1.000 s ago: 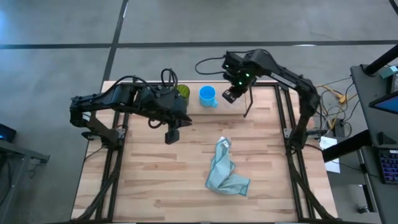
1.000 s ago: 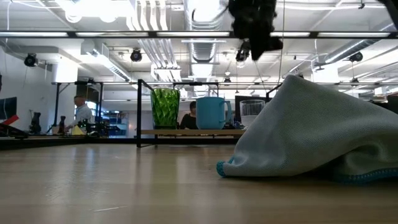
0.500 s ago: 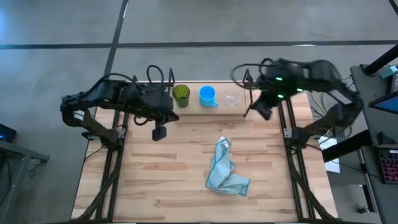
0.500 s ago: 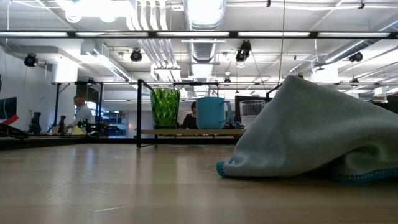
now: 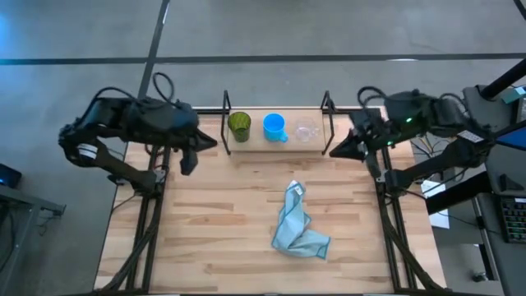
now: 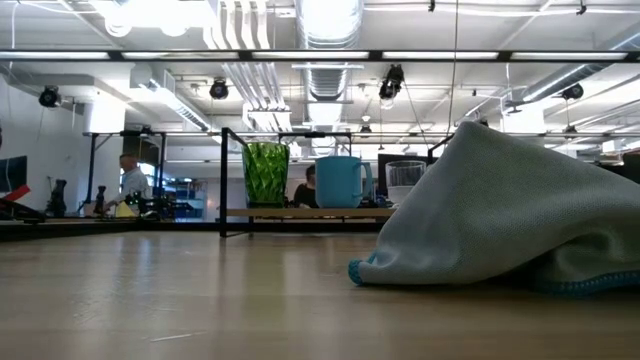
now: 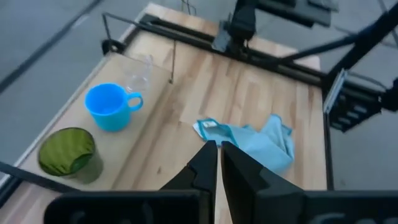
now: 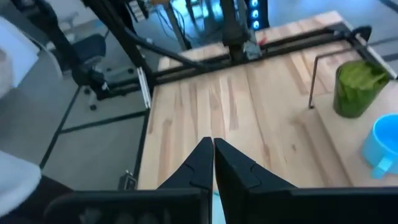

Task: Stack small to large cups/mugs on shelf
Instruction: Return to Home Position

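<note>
Three cups stand in a row on the narrow wooden shelf (image 5: 275,141) at the table's far edge: dark green (image 5: 239,126), bright blue with a handle (image 5: 274,127), and clear glass (image 5: 306,131). They also show in the low view, green (image 6: 265,172), blue (image 6: 343,181) and glass (image 6: 405,178), standing upright on their bases. My left gripper (image 5: 187,161) is shut and empty, left of the shelf. My right gripper (image 5: 339,150) is shut and empty, just right of the shelf's right upright (image 5: 328,111).
A crumpled light blue cloth (image 5: 296,222) lies on the tabletop near the middle, toward the near side; it fills the right of the low view (image 6: 500,210). The table's metal frame runs along both sides. People and equipment show in the room behind.
My right gripper has drawn away from the clear glass on the shelf toward the table's right edge and left the low view. My left gripper has moved toward the table's left and far edge. The three cups have stayed on the shelf.
</note>
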Tool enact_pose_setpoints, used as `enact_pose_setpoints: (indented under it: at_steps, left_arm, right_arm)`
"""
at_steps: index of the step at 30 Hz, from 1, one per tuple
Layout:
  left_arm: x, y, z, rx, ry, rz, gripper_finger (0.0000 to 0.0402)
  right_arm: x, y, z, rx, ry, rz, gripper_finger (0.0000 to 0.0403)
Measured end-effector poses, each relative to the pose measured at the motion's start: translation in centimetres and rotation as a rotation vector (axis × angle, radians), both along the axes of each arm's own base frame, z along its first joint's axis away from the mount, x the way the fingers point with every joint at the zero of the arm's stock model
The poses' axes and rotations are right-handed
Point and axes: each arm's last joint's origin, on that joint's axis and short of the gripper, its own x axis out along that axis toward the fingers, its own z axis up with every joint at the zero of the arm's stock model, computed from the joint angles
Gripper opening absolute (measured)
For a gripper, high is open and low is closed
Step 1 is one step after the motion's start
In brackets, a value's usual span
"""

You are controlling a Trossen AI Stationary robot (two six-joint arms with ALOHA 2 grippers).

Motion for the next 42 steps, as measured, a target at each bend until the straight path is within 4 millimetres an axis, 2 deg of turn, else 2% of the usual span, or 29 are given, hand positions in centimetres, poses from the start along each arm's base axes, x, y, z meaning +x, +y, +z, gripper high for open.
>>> enact_pose_setpoints:
  at_steps: [3, 6, 9, 12, 18, 26, 34, 42]
  left_arm:
    - [-1.5, 0.2, 0.4, 0.009, -0.038, 0.018, 0.0008]
    - [-2.7, 0.3, 0.5, 0.004, -0.095, 0.019, 0.0008]
    - [-3.7, 0.4, -0.2, 0.000, -0.140, 0.019, 0.0008]
    - [-4.9, 0.5, -1.3, -0.006, -0.202, 0.020, 0.0008]
    - [-6.2, 0.5, -4.7, -0.020, -0.330, 0.017, 0.0008]
    - [-7.4, 0.6, -9.9, -0.104, -0.382, 0.049, 0.0008]
    - [-9.2, 0.8, -13.3, -0.124, -0.458, 0.056, 0.0008]
    - [-11.4, 1.0, -16.4, -0.132, -0.570, 0.051, 0.0008]
  right_arm:
    - [0.9, 0.6, -1.7, -0.020, 0.000, 0.037, 0.0009]
    - [1.5, 1.1, -2.9, -0.040, -0.092, 0.076, 0.0009]
    - [1.2, 1.3, -3.6, -0.034, -0.187, 0.086, 0.0009]
    - [-0.1, 1.2, -4.5, -0.027, -0.243, 0.082, 0.0009]
    - [-1.9, 1.0, -6.6, 0.038, -0.300, 0.060, 0.0009]
    - [-2.1, 0.9, -11.0, 0.048, -0.316, 0.052, 0.0009]
    - [-2.6, 0.5, -15.5, 0.036, -0.365, -0.015, 0.0009]
    - [-5.2, 0.1, -17.8, 0.066, -0.425, -0.055, 0.0009]
